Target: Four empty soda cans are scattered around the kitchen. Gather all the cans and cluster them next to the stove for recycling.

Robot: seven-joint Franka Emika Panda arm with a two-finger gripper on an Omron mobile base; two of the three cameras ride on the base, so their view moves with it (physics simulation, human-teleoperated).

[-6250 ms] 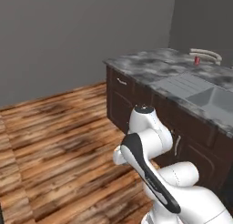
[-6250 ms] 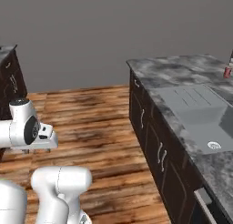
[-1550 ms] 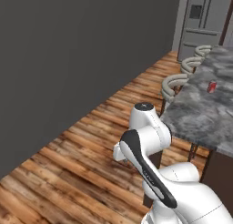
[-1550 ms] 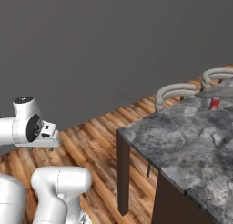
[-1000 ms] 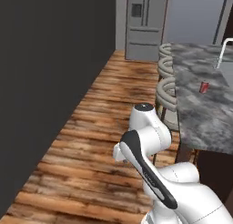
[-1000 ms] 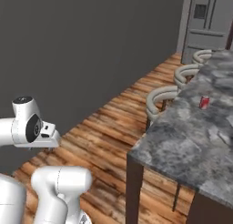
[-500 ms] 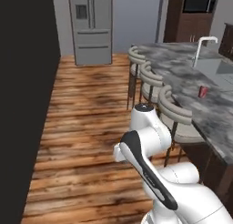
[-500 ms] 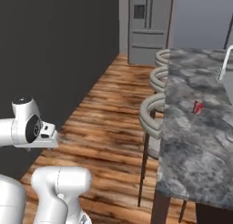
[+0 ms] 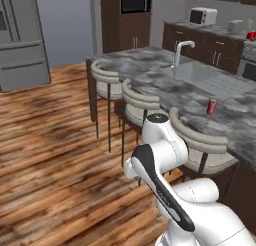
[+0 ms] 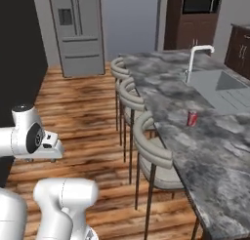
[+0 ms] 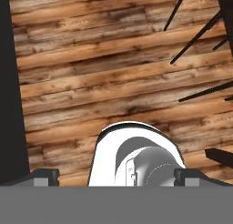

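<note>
Wood plank floor [image 9: 55,155]. Grey marble island [image 10: 205,151] with sink [image 9: 200,75], white faucet [image 10: 197,56]. Three curved-back stools [image 9: 137,102] along its near side. Steel fridge [image 10: 78,31] far left. Dark cabinets [image 9: 130,27], wall oven far. White microwave [image 9: 202,16] on far counter.

We are looking at a home kitchen: a steel refrigerator [image 10: 78,31] at upper left, a marble island [image 10: 195,136] with stools [image 10: 151,153], faucet [image 10: 197,56] at right.
</note>
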